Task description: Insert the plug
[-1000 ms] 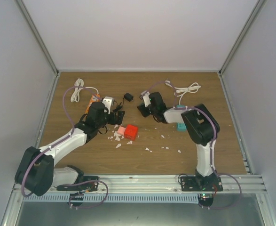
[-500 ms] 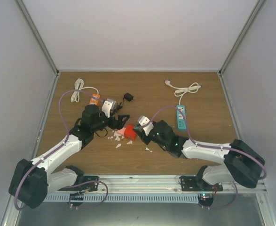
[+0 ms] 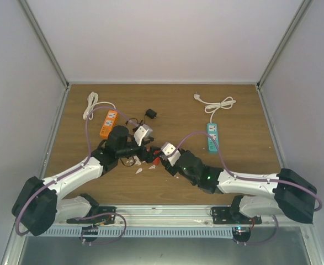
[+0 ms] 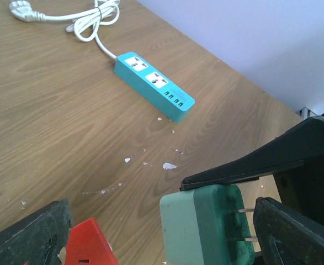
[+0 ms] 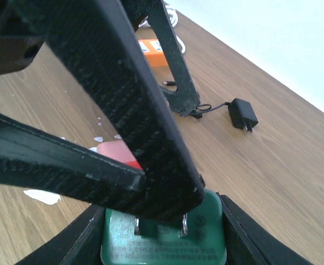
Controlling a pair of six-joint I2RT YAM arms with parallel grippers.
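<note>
Left wrist: right gripper [image 4: 212, 208] seemingly grips green plug [image 4: 197, 234] between left gripper's [image 4: 162, 223] spread jaws

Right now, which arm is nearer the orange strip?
Left. The left arm has its wrist close beside the orange strip, on its near side; the right arm reaches in from the right and ends at the plug, farther off.

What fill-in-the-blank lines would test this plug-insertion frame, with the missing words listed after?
The right gripper is shut on a ____ plug.
The left gripper has its jaws ____ on either side of that plug.
The teal power strip trails a ____ cable.
The orange power strip lies on the ____ arm's side of the table.
Missing words: green; open; white; left.
</note>
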